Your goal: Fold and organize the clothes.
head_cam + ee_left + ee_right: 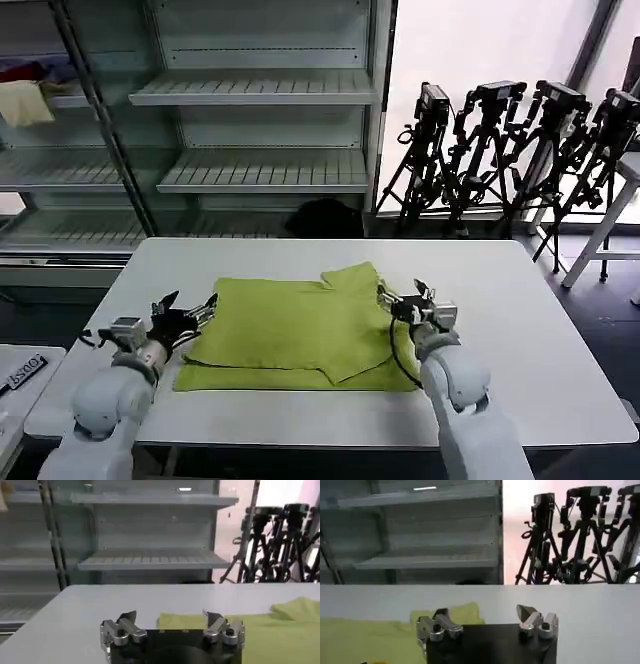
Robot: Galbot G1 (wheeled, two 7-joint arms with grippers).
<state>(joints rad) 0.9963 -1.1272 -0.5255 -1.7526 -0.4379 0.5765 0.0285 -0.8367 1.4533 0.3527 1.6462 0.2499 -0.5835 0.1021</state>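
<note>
The lime-green T-shirt [300, 335] lies flat near the middle of the white tabletop [520, 330], toward its front edge, already partly folded: one side is turned in over the body and a sleeve or corner pokes out toward the back edge, while a lower layer shows as a strip along the front. The left gripper [188, 314] sits at the shirt's left edge with its fingers spread and nothing between them, and the right gripper [415, 300] sits at the shirt's right edge, likewise parted and empty. I judge they flank the cloth this way so that each can take a side hem for the next fold — probably bringing one end over the other, though the pictures do not settle which. The head view gives the whole outline of the shirt and how both arms stand against it. The left wrist view adds what that one cannot: the left gripper's open fingers [126, 628] held low, with the shirt's near edge just past them and bare tabletop to one side. The right wrist view shows the right gripper's tips [526, 615] apart above bare tabletop, the raised fold of cloth beside one finger — not between them. Grey shelving [260, 90] and a row of black tripods [520, 140] stand beyond the back edge.
</note>
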